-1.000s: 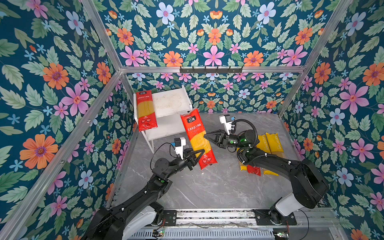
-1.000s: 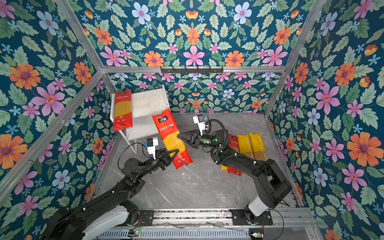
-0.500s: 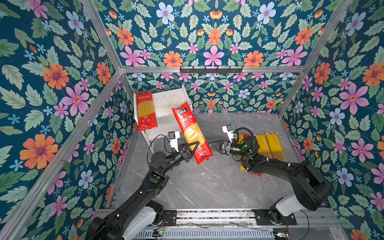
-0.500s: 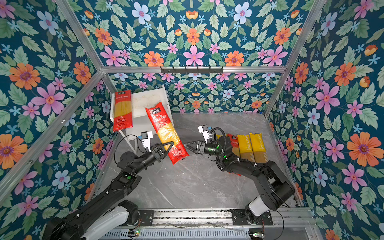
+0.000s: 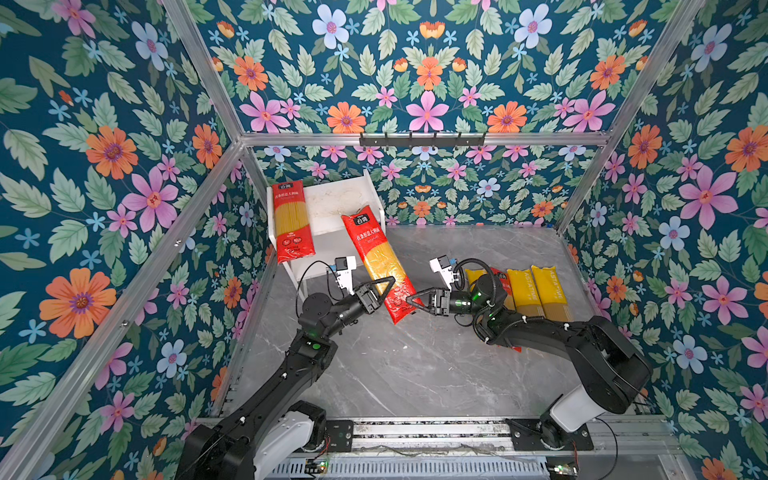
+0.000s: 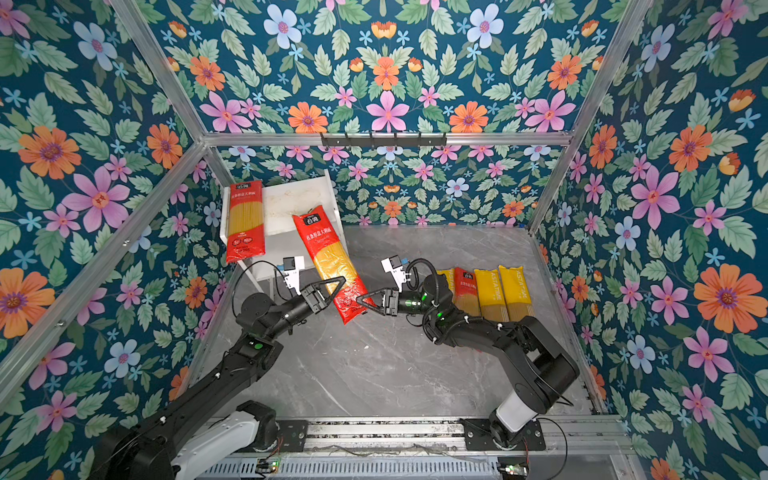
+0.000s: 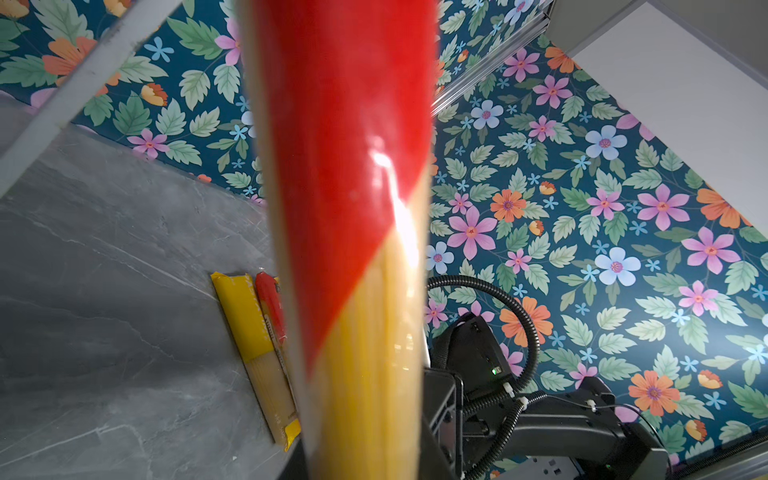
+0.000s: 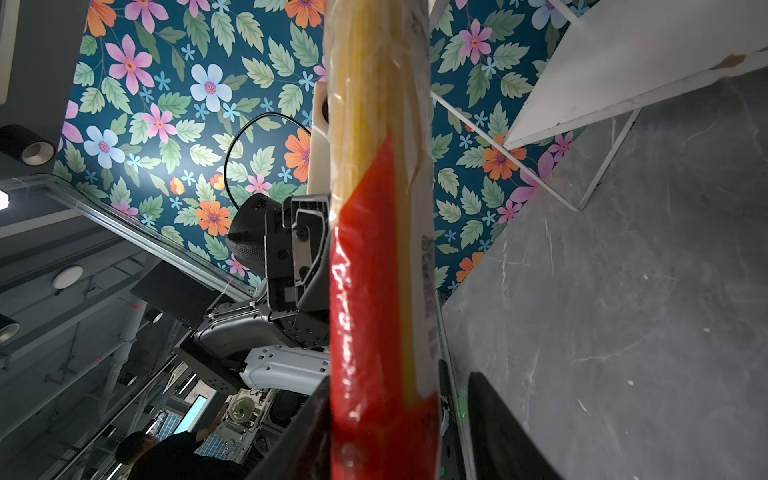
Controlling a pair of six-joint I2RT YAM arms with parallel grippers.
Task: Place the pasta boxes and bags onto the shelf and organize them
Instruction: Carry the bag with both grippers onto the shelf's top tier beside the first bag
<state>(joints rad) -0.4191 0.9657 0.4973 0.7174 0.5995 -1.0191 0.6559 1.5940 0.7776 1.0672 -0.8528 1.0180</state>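
Keep the left gripper (image 5: 380, 291) pinched on the near part of the yellow window of the tilted red-ended spaghetti bag (image 5: 376, 253). Carry it far and left, then lay it flat on the shelf (image 5: 332, 199), just right of and parallel to the red-ended bag (image 5: 291, 224) lying along the shelf's left edge. Mind the far end, over or on the shelf's near right corner (cannot tell which), and clear the right gripper (image 5: 411, 300), spread loosely about the bag's near tip, before fetching the four bags (image 5: 523, 286) lying side by side on the tabletop (image 5: 395, 374) at right.
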